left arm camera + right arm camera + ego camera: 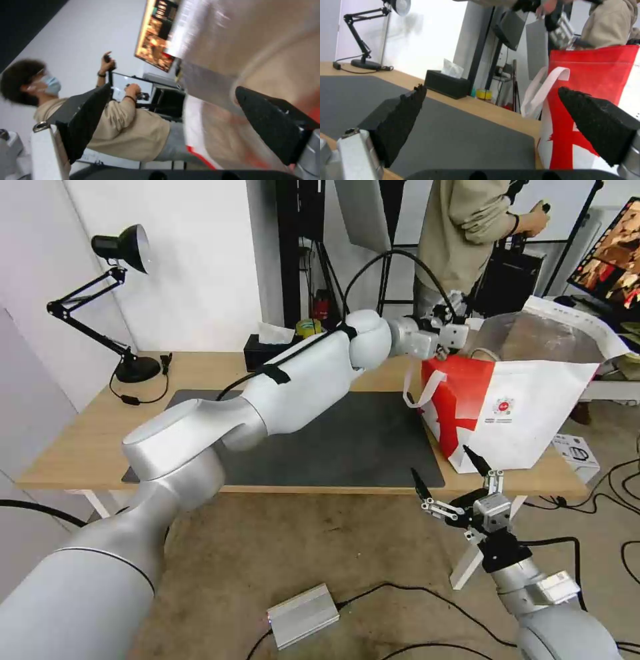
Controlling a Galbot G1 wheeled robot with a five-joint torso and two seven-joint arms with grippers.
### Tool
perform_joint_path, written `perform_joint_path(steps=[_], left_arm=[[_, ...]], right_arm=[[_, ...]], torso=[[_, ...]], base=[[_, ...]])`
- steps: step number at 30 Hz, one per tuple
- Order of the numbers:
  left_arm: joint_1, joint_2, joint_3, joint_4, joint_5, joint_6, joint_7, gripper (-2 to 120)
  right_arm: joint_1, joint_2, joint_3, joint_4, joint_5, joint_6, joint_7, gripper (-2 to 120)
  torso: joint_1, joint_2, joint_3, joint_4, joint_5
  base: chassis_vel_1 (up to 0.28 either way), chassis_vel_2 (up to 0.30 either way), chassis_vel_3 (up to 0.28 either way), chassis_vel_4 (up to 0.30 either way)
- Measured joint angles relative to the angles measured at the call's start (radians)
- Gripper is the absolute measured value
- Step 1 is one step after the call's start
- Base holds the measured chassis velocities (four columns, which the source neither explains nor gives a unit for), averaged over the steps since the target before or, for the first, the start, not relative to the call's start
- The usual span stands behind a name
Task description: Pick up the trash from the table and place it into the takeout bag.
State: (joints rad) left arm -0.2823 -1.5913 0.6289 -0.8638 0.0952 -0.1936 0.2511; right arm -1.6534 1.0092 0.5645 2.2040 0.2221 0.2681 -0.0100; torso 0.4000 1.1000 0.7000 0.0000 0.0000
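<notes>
Nearest the robot, the right gripper [451, 471] hung just off the table's [80, 440] front edge, its two black fingers spread wide with nothing between them. Beyond it lay the bare dark grey mat [347, 437], and at the mat's right end stood the takeout bag [517, 413], white and red, one white handle drooping over its near corner. The left arm reached across the table, elbow raised, so the left gripper [460, 313] hovered at the bag's open, foil-lined mouth, fingers released and apart. The bag's interior was blurred; its contents could not be made out. A black tissue box [446, 83] sat at the table's far edge.
</notes>
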Motion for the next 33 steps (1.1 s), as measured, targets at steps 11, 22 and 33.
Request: perform_joint_path(steps=[11, 22, 33], left_arm=[[0.036, 0.129, -0.053, -0.157, -0.458, 0.088, -0.152, 100], [0.179, 0.328, -0.169, -0.43, -0.741, 0.149, -0.311, 100], [0.409, 0.465, -0.335, -0.672, -0.746, 0.173, -0.373, 100]], right_arm=[[0.0, 0.0, 0.0, 0.0, 0.0, 0.0, 0.0, 100], [0.0, 0.0, 0.0, 0.0, 0.0, 0.0, 0.0, 100], [0.0, 0.0, 0.0, 0.0, 0.0, 0.0, 0.0, 100]], torso=[[0.0, 0.0, 0.0, 0.0009, -0.0002], [0.0, 0.0, 0.0, 0.0007, -0.0005], [0.0, 0.0, 0.0, -0.0001, -0.0003]], base=[[0.0, 0.0, 0.0, 0.0], [0.0, 0.0, 0.0, 0.0], [0.0, 0.0, 0.0, 0.0]])
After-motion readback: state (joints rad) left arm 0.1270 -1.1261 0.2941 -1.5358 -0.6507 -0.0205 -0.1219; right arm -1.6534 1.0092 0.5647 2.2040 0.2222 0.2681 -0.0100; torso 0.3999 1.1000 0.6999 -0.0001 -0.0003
